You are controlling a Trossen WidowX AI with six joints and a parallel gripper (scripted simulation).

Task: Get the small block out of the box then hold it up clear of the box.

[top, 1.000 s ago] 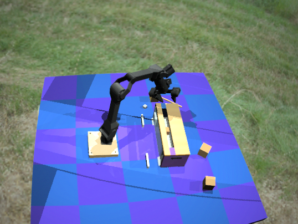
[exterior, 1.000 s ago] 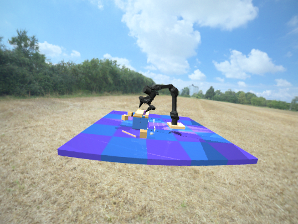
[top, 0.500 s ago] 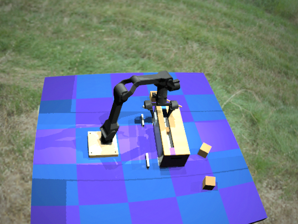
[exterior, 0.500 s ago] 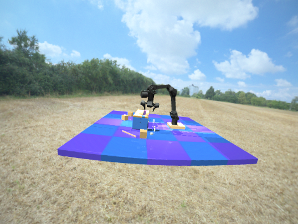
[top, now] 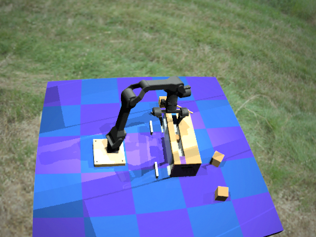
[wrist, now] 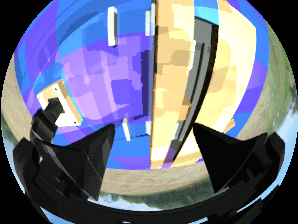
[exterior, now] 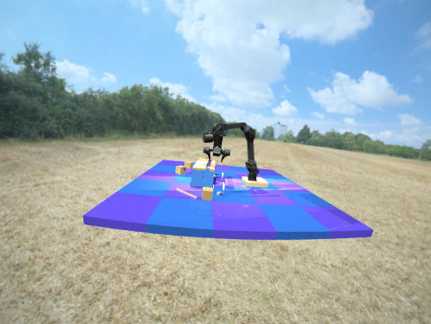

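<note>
The long wooden box (top: pixel 191 144) (exterior: pixel 201 177) (wrist: pixel 170 96) lies on the checked table (top: pixel 88 190) (exterior: pixel 240 220), with a narrow slot along its top. Through the slot, the top view shows a small orange block (top: pixel 177 137) on the shelf, about midway along the box. My gripper (top: pixel 170 121) (exterior: pixel 216 155) (wrist: pixel 154 127) is open and empty. It points down and hovers just above the box's far end, one finger on each side of the top.
Loose orange cubes lie right of the box (top: pixel 217 158), near the front right (top: pixel 221 193) and behind the box. A thin stick (exterior: pixel 187 193) lies by the far end. Two white posts (top: pixel 151 127) (top: pixel 156 169) stand left of the box. The arm's base plate (top: pixel 101 159) is further left.
</note>
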